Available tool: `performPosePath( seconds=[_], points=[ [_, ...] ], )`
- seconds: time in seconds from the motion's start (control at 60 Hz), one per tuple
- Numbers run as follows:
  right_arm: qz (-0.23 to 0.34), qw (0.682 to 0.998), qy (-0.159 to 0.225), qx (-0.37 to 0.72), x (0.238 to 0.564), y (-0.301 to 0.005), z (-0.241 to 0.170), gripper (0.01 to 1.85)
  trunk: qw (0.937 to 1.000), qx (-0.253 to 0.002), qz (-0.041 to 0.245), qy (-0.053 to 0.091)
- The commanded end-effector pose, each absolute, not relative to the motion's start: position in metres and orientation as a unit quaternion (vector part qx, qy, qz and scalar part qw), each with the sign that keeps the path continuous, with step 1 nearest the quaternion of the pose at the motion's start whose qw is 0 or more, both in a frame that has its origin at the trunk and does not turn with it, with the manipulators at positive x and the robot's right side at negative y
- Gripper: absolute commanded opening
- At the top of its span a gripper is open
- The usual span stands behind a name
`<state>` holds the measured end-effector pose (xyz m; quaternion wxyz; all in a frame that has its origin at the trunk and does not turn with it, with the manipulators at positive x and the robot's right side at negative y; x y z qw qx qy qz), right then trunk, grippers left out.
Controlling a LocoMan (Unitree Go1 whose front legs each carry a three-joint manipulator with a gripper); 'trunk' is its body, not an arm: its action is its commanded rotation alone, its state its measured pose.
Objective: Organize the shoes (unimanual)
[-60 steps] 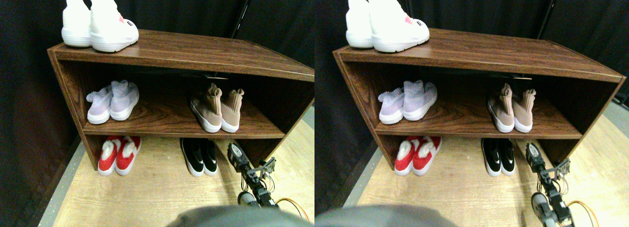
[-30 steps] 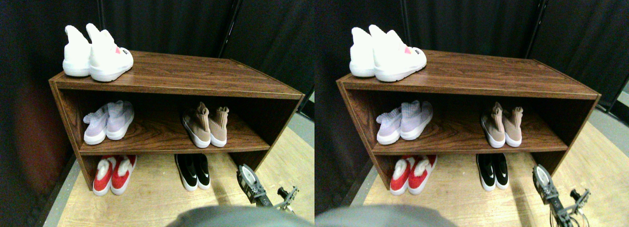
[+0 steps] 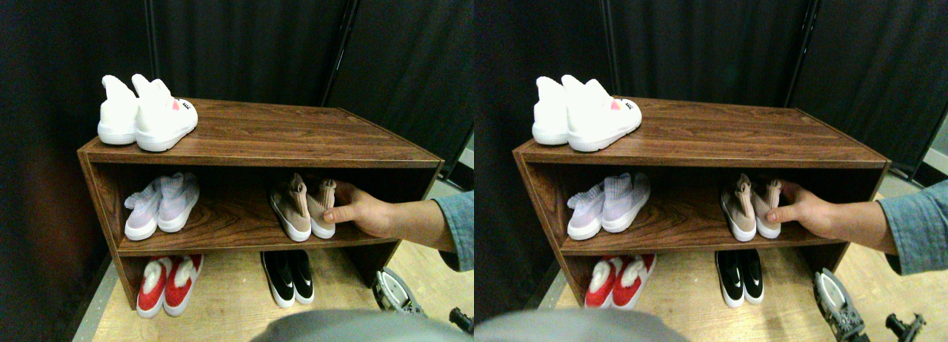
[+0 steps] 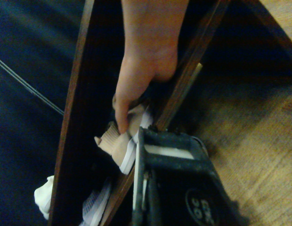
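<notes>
Two tan knit shoes (image 3: 304,206) sit on the middle shelf (image 3: 222,235), a person's hand (image 3: 363,209) touching the right one.
Soft sock-like uppers look light and floppy, the white soles stiffer; the ankle collar or heel seems the best hold. Whether the low-hanging gripper (image 3: 396,294) is clenched or released, I cannot tell.
</notes>
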<state>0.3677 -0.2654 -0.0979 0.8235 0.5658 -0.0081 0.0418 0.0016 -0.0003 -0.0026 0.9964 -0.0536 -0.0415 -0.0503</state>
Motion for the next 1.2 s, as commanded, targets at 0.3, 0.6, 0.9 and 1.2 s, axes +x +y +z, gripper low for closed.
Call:
performPosePath(
  seconds=[0.3, 0.6, 0.9, 1.2],
  points=[
    [0.067, 0.827, -0.018, 0.558, 0.370, -0.252, -0.093, 0.06, 0.9959, -0.062, -0.046, -0.046],
    [0.063, 0.832, -0.019, 0.551, 0.373, -0.247, -0.090, 0.06, 0.9960, -0.065, -0.046, -0.041],
    [0.063, 0.833, -0.019, 0.549, 0.374, -0.246, -0.089, 0.06, 0.9961, -0.065, -0.045, -0.038],
    [0.062, 0.829, -0.022, 0.556, 0.374, -0.248, -0.087, 0.06, 0.9965, -0.062, -0.046, -0.034]
  ],
)
